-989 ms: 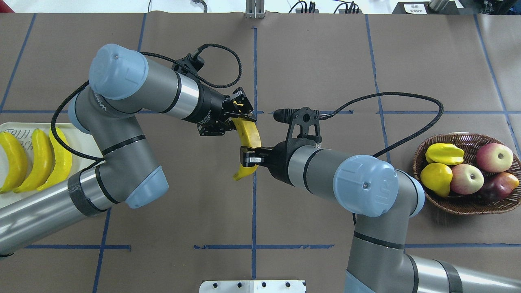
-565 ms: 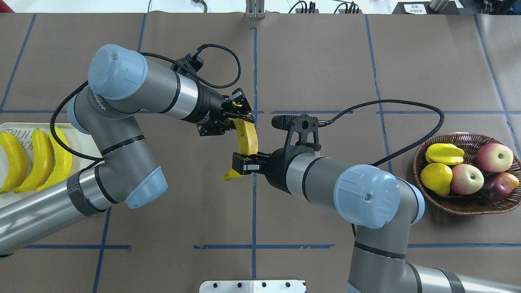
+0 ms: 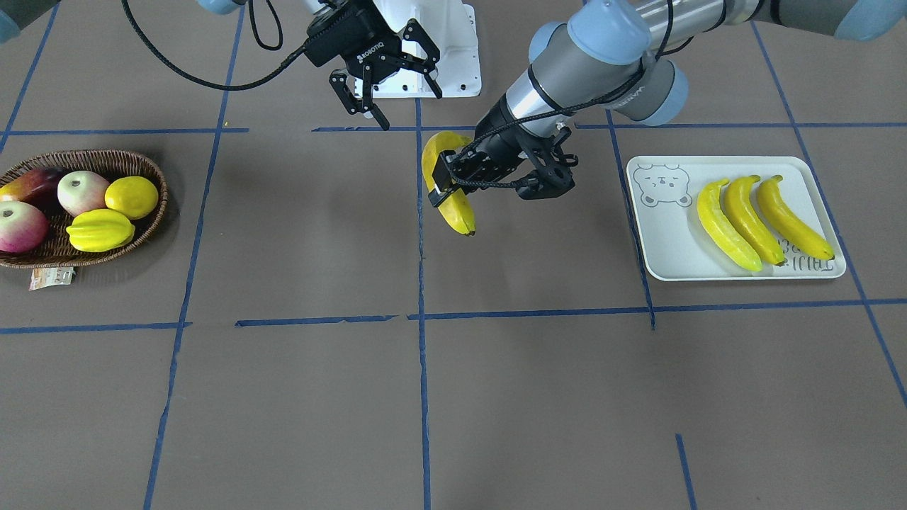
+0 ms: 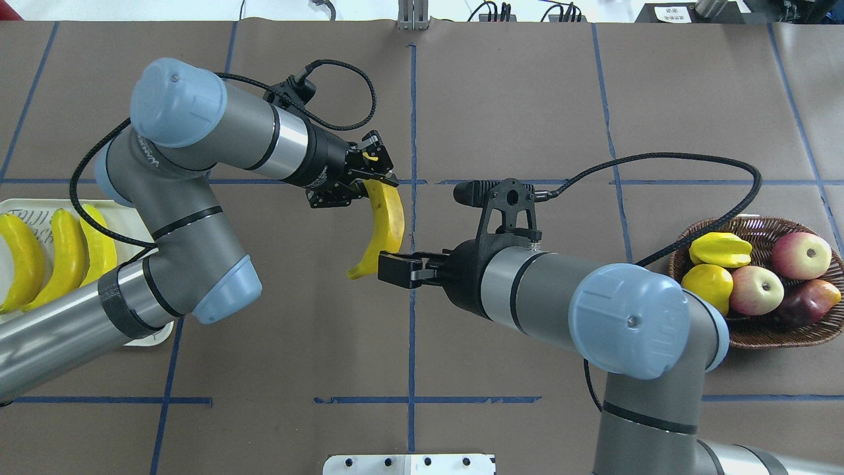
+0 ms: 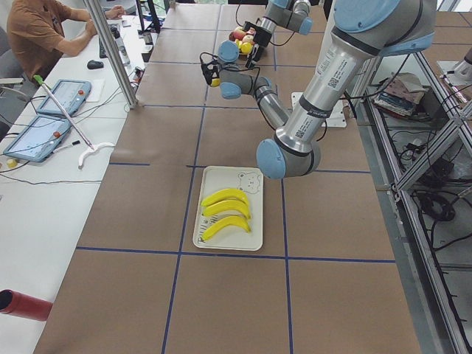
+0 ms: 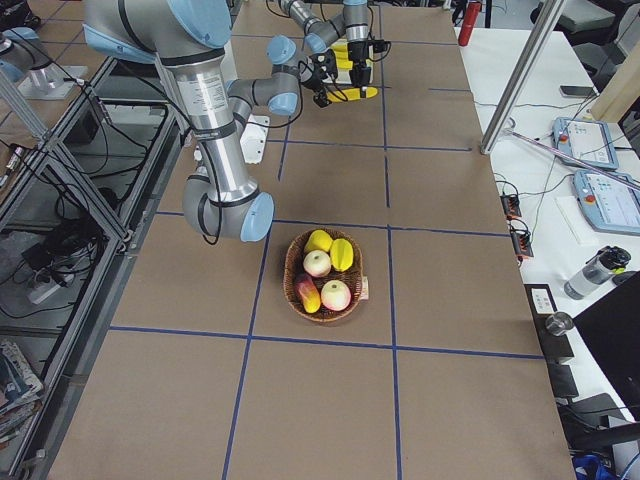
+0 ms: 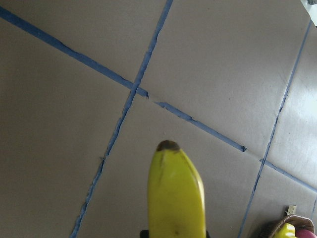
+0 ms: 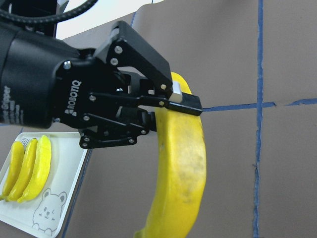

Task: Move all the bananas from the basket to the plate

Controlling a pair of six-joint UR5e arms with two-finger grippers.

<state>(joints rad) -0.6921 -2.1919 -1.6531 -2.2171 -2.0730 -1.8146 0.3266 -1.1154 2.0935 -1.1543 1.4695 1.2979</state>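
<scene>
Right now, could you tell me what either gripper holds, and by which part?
The left gripper clamps the long curved yellow banana near its upper end, dark tip hanging free. The right gripper is open, holding nothing.

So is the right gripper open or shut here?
Open. The front-facing view shows the right gripper with fingers spread and nothing between them; the banana is held by the left gripper alone.

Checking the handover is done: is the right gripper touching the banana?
Apart. The front-facing view shows the right gripper open, with bare table between its fingertips and the banana, which the left gripper holds.
</scene>
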